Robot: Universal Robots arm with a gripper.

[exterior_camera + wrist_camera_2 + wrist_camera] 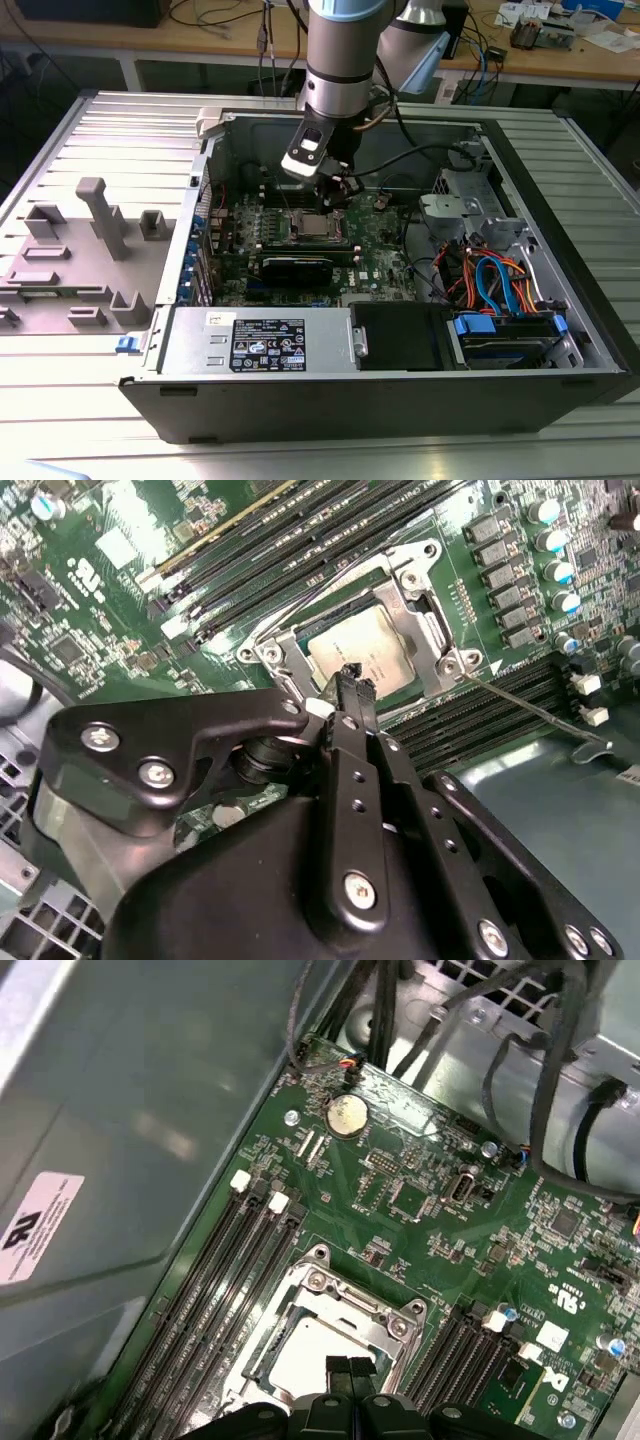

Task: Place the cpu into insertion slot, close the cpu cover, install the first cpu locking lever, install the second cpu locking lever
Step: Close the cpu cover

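The silver-grey cpu (pixel 372 645) (pixel 300 1365) (pixel 318 226) lies flat in the insertion slot, whose dark rim (pixel 262 1345) peeks out beside it. The metal cpu cover (pixel 438 620) (pixel 350 1305) lies down around the chip as a frame. One thin wire locking lever (pixel 530 712) juts out from the socket corner over the memory slots. A second lever (pixel 320 595) runs along the socket's other side. My gripper (pixel 352 672) (pixel 350 1363) (pixel 335 195) hovers just above the chip's edge, fingers shut together and holding nothing.
Long memory slots (pixel 215 1290) flank the socket on both sides. A black card (pixel 295 267) lies nearer the power supply (pixel 260 345). Bundled cables (pixel 490 280) fill the exterior view's right of the case. A grey fixture (pixel 90 240) stands outside on the left.
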